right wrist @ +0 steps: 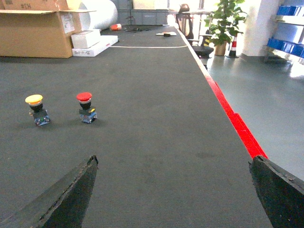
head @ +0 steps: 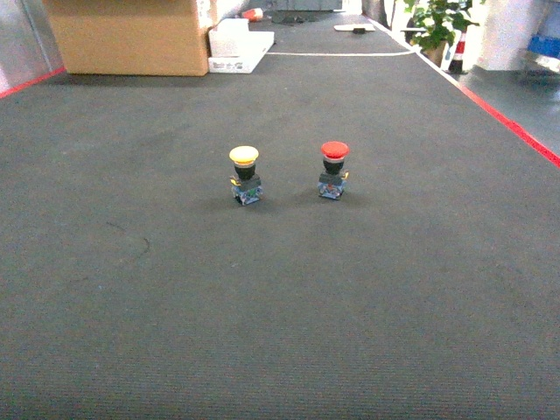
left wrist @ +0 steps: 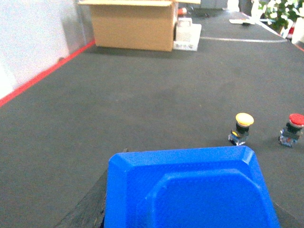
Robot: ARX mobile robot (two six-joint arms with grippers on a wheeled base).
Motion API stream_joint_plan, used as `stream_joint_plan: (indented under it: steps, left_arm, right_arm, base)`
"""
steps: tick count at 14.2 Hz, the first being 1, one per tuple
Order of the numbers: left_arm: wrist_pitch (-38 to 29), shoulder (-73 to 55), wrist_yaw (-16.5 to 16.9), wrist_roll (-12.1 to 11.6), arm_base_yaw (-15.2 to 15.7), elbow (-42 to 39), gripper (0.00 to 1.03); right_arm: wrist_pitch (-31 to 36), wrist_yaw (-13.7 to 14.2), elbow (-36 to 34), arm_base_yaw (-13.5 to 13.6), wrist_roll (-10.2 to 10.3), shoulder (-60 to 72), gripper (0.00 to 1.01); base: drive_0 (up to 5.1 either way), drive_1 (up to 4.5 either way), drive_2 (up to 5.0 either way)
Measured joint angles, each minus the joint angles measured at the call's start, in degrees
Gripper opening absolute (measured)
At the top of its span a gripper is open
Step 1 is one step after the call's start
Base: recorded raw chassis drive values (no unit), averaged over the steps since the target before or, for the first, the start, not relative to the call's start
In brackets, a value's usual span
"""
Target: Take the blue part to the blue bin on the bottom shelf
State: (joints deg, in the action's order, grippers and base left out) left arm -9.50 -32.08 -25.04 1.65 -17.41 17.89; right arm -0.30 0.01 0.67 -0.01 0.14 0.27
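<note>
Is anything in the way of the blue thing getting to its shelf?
The shelf is only partly in view, so I cannot tell. Beyond the blue part, a yellow button and red button stand, off to the right.

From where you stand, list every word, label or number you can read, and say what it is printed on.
Nothing can be read.
Cardboard box: dark print along the top flap and a white label on its side, both too blurred.
White boxes: no legible marking.
Yellow push-button and red push-button: no legible marking.
Blue part: plain.
</note>
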Motion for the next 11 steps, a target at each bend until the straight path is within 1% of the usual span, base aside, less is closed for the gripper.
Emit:
stream_joint_plan:
  steps: [1,2,3,5,7,11]
  left_arm:
    - [4.8,6.4,-4.5,-0.2,-3.0,0.2,0.44]
    - [8.5,11.5,-8.3,-0.5,-5.8,0.4,0.44]
    - [10.4,15.2,-11.3,-0.6,-7.8,0.6,0.44]
    - [11.0,15.2,-12.0,-0.3,-7.3,2.2,0.44]
    - [11.6,15.0,-11.4,-0.2,-6.8,2.4,0.44]
    - [11.5,15.0,-11.4,-0.1,-6.8,2.4,0.44]
  right_arm:
    - [0.0,0.0,0.0,0.0,0.0,0.0,0.98]
    - [0.0,0.0,0.0,0.0,0.0,0.0,0.98]
    - [0.0,0.0,0.0,0.0,0.0,0.0,0.98]
    - [0.0,0.0,0.0,0.0,0.0,0.0,0.98]
    - [0.0,0.0,0.0,0.0,0.0,0.0,0.98]
    - [0.0,0.0,0.0,0.0,0.0,0.0,0.98]
  base:
    - [0.0,0.0,0.0]
    - [0.0,0.0,0.0]
    - [0.0,0.0,0.0]
    - [0.0,0.0,0.0]
    - [0.0,0.0,0.0]
    - [0.0,0.0,0.0]
